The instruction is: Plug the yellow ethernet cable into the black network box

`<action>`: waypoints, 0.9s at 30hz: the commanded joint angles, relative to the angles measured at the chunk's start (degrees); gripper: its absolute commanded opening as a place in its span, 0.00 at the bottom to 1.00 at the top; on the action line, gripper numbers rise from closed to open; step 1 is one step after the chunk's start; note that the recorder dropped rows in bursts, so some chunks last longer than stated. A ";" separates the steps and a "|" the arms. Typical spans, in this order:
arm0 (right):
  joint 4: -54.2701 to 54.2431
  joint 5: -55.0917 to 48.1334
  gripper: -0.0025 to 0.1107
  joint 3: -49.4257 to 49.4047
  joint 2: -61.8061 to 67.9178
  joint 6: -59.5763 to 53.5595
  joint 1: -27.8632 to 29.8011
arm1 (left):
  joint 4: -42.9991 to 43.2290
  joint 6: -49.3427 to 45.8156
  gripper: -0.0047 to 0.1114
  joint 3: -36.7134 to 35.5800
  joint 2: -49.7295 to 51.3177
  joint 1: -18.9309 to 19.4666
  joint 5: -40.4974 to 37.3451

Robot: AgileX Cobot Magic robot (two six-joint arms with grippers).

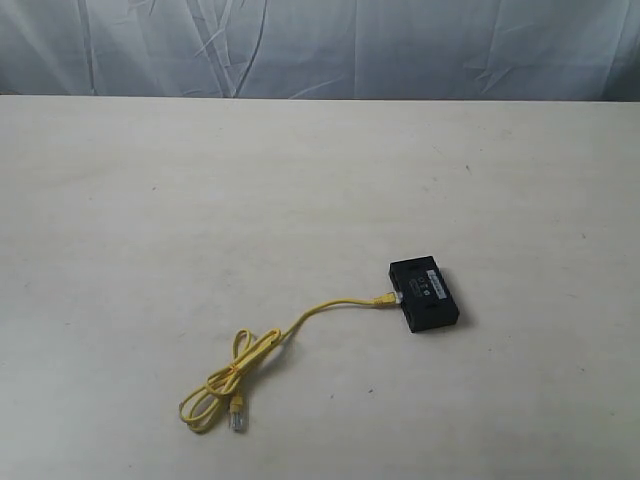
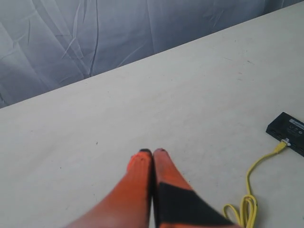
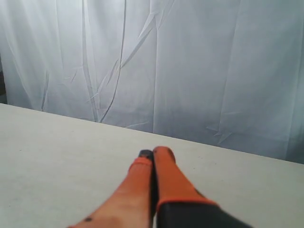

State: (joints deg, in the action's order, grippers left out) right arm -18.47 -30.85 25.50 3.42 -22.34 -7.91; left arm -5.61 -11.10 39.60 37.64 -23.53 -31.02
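The black network box [image 1: 425, 294] lies flat on the table, right of centre, with a white-and-grey label on top. One plug of the yellow ethernet cable [image 1: 300, 320] sits in the box's left side. The cord runs down-left into a loose loop, and its free clear plug [image 1: 238, 419] rests on the table. The left wrist view shows the box [image 2: 288, 132] and the cable [image 2: 251, 176] off to one side of my left gripper [image 2: 152, 152], which is shut and holds nothing. My right gripper [image 3: 154, 154] is shut and empty, above bare table. Neither arm appears in the exterior view.
A pale table [image 1: 200, 200] fills the scene, with its far edge along a wrinkled grey-blue curtain [image 1: 320, 45]. The same curtain [image 3: 166, 61] stands behind the table in the right wrist view.
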 commanded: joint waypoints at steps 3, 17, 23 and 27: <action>-1.05 0.42 0.02 -0.16 -0.26 -0.04 -0.05 | 0.15 0.40 0.04 -0.40 -0.35 -0.06 0.21; -0.91 6.16 0.02 -15.02 -3.42 0.76 -0.05 | 0.15 0.40 0.04 -0.40 -0.34 -0.06 0.09; 8.58 5.74 0.02 -16.30 -3.42 13.92 -0.05 | 0.15 0.40 0.04 -0.40 -0.34 -0.06 0.09; 13.47 5.74 0.02 -16.30 -3.42 18.57 -0.05 | 0.15 0.40 0.04 -0.40 -0.34 -0.06 0.09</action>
State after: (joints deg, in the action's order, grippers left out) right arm -8.46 -25.82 9.34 0.32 -6.90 -7.91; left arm -5.61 -11.10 39.60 37.64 -23.53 -31.07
